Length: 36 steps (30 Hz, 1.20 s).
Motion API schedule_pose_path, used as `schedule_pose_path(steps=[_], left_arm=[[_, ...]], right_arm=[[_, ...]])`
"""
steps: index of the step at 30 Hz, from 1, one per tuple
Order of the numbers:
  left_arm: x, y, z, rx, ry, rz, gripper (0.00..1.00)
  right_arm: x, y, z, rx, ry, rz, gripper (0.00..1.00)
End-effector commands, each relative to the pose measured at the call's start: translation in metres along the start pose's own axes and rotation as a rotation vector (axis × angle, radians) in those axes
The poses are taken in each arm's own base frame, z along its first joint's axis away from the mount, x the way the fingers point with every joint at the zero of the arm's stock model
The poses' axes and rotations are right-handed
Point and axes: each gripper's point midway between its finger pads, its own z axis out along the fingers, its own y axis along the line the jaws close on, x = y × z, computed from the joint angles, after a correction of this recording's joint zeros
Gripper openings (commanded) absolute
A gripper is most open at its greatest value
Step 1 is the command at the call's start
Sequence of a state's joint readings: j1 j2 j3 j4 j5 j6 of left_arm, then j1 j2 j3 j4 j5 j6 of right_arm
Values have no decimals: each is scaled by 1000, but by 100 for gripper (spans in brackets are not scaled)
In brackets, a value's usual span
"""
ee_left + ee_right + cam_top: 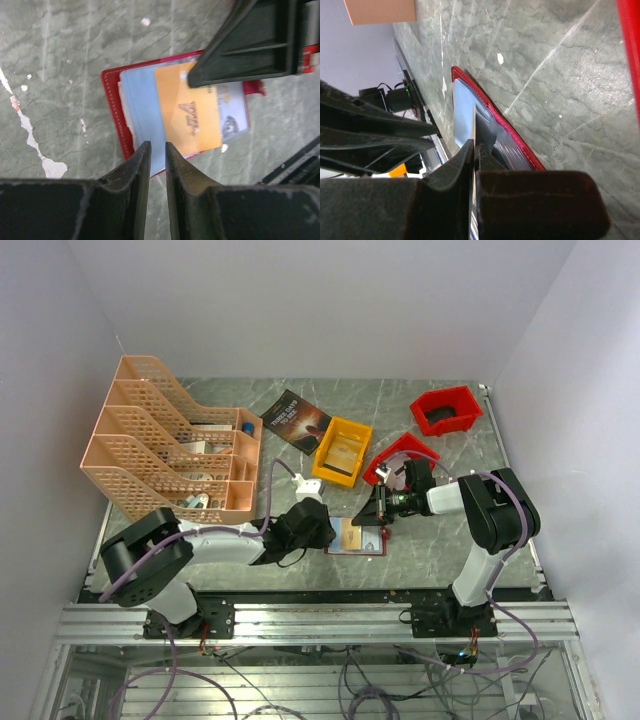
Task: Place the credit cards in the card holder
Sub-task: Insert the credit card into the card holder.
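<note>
Between the arms: card holder open flat, long axis left-right. My right jaws pinch orange card over its pocket; left jaws barely parted, empty.

The top external camera looked down from high above and behind the card holder, far enough off to take in the whole table. The left wrist camera hung close over the card holder, facing almost straight down. The right wrist camera sat closest, low beside the card holder, looking along the tabletop at a grazing angle. All three views shared the card holder and the marbled surface around it.
</note>
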<state>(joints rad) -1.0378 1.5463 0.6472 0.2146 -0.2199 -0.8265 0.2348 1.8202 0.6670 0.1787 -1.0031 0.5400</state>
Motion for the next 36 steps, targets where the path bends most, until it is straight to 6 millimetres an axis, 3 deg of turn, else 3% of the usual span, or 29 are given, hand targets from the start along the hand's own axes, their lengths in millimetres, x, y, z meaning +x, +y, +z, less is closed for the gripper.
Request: schedule_pose_path(steps=[1, 8, 13, 22, 36], left_arm=[[-26, -39, -14, 115, -55, -12, 29], [-27, -84, -4, 164, -74, -23, 30], [-22, -94, 16, 95, -81, -30, 30], [-2, -82, 48, -60, -63, -10, 31], [-1, -60, 59, -214, -103, 23, 33]], right_arm=[[5, -13, 1, 46, 6, 42, 3], [6, -13, 2, 50, 13, 33, 4], [6, -13, 2, 52, 14, 29, 5], [6, -14, 2, 58, 14, 28, 6], [4, -16, 2, 67, 24, 27, 17]])
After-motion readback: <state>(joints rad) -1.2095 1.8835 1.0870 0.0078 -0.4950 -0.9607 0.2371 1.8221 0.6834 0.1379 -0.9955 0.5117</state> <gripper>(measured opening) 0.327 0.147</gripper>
